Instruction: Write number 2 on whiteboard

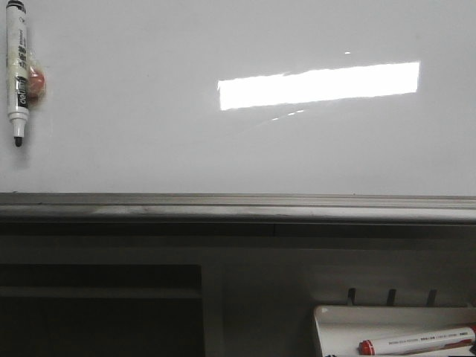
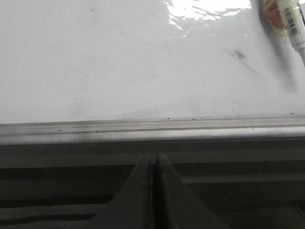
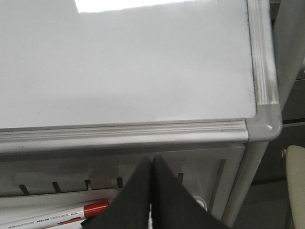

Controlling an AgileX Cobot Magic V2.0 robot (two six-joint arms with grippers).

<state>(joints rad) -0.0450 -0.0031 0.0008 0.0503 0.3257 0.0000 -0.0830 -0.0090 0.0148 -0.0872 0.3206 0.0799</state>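
The whiteboard (image 1: 223, 156) is blank. A black marker (image 1: 17, 71) sticks at its ten o'clock corner. Left gripper (image 2: 153, 164) and right gripper (image 3: 151, 167) are both pinched closed, holding nothing.

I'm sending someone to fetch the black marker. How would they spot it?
Find the whiteboard with its bright glare; the black marker hangs upright at its far left, tip down, against a small reddish holder. The other marker has a red cap and lies in the white tray below the board.
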